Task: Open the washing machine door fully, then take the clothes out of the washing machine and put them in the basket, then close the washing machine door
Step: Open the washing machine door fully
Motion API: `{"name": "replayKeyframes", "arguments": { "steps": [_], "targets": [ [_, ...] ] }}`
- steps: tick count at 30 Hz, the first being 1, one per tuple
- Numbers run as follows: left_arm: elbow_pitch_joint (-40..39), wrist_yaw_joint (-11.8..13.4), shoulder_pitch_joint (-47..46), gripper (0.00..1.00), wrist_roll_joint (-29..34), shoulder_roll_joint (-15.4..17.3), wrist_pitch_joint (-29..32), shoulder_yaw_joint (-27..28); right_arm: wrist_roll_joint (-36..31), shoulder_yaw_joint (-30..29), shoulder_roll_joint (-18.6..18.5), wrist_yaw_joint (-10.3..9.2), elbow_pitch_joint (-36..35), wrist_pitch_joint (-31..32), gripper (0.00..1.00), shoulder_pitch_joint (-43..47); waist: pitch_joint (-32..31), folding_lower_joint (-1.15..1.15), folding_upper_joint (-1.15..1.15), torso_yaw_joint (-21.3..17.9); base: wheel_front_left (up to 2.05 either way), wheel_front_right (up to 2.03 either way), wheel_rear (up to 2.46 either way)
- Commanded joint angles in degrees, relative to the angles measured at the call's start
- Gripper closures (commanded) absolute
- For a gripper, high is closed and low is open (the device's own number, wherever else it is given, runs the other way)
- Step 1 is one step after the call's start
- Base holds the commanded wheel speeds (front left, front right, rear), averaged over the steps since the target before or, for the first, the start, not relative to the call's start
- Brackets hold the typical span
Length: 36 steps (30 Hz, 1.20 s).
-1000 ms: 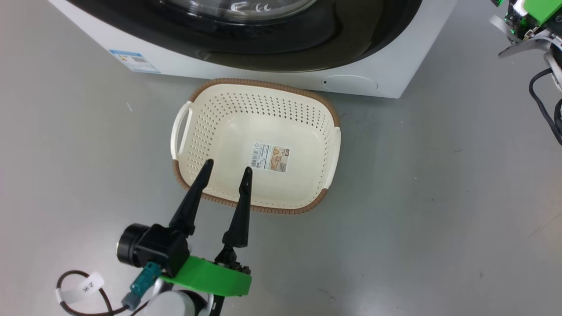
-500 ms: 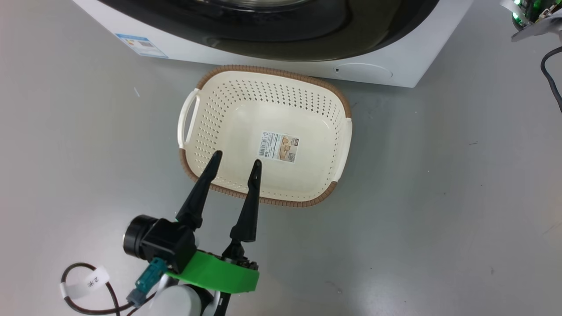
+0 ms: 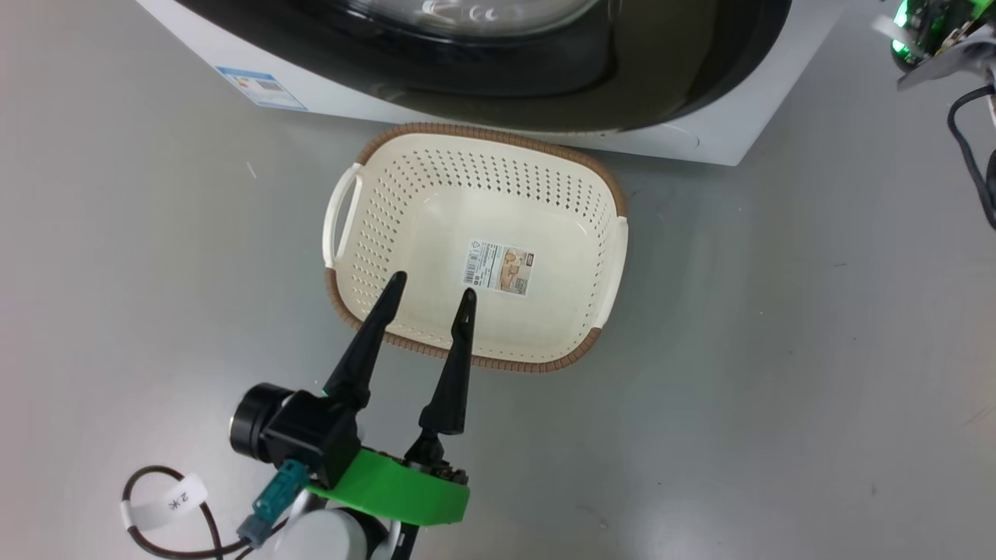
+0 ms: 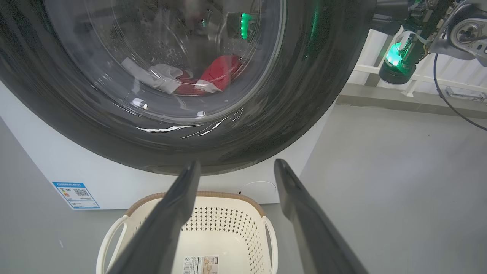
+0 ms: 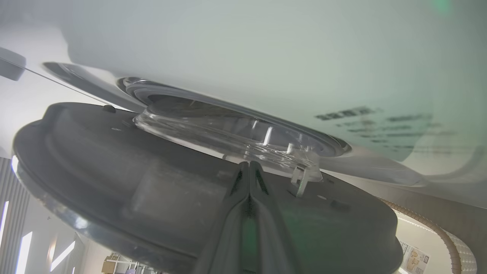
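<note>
Door (image 3: 661, 78) stood partly open over the far rim of the basket (image 3: 482, 134); clothes (image 4: 220, 72) lay inside the washer (image 4: 45, 160). My right end effector (image 5: 249, 167), pressed together, was at its inner face; I judged a slow outward sweep best. Left end effector (image 3: 432, 284) hung spread.

The basket (image 3: 467, 171) was cream-white, its walls dotted with neat rows of small holes, and it was edged with a brown woven-look rim. The paper label (image 3: 502, 267) on its bottom was white with a black barcode and a tan picture. The washing machine (image 3: 727, 136) was white with a small blue label (image 3: 261, 87), and the washing machine door (image 3: 661, 70) was rimmed in glossy black. Behind the glass the clothes (image 4: 218, 72) showed bright red and white. The left gripper (image 3: 433, 285) was black on a vivid green mount. The floor (image 3: 778, 350) was plain grey.
</note>
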Motion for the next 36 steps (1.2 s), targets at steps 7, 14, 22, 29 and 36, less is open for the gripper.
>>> {"name": "replayKeyframes", "arguments": {
  "steps": [7, 14, 22, 29, 36],
  "targets": [
    [-1.32, 0.90, 0.18, 0.00, -0.68, 0.63, -0.69, 0.92, -1.46, -0.91, 2.73, 0.44, -3.08, 3.49, 1.00, 4.59, -2.52, 0.00, 0.00, 0.34, 0.00, 0.00, 0.00],
    [-1.07, 0.92, 1.46, 0.00, -0.25, 0.63, -0.69, 0.93, -2.43, -1.32, 3.62, 0.44, -5.63, 4.92, 1.00, 8.67, -5.17, 0.00, 0.00, 0.62, 0.00, 0.00, 0.00],
    [-0.66, 0.75, 4.49, 0.00, -0.03, 0.63, -0.69, 2.03, -3.00, -2.03, 5.61, 0.44, -8.25, 6.70, 1.00, 15.04, -9.53, 0.00, 0.00, 1.33, 0.00, 0.00, 0.00],
    [-0.45, 0.16, 6.80, 0.00, 0.00, 0.63, -0.69, 2.74, -3.36, -2.03, 7.66, 0.44, -10.26, 8.96, 1.00, 19.45, -12.81, 0.00, 0.00, 2.64, 0.00, 0.00, 0.00],
    [-0.53, -0.22, 8.79, 0.00, 0.51, 0.63, -0.69, 3.30, -4.64, -1.04, 9.40, 0.44, -12.85, 10.64, 1.00, 23.90, -15.27, 0.00, 0.00, 4.48, 0.00, 0.00, 0.00]
  ]
}}
